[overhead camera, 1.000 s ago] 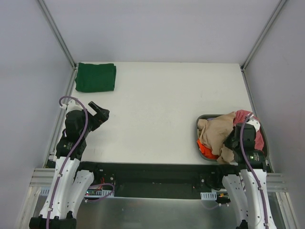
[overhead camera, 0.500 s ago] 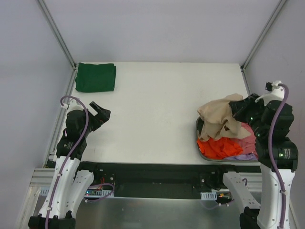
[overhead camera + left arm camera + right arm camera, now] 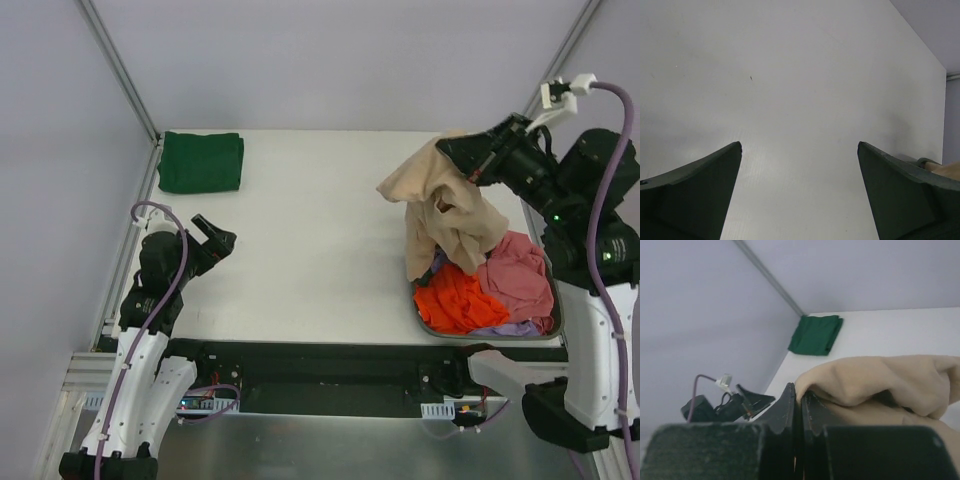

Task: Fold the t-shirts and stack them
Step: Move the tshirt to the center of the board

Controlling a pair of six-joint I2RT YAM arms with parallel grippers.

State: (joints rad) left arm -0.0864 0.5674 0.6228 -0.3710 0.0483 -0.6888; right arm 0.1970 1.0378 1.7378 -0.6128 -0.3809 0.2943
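White table (image 3: pixel 330 220); orange-red t-shirt (image 3: pixel 455 302) overhead only.

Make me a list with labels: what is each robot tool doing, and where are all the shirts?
right tool: shut on beige shirt, held up high
beige shirt: hangs down, bottom end reaching grey tub
left tool: open, empty, over table
green shirt: folded, far left corner
orange shirt, pink shirt, lilac shirt: crumpled in grey tub
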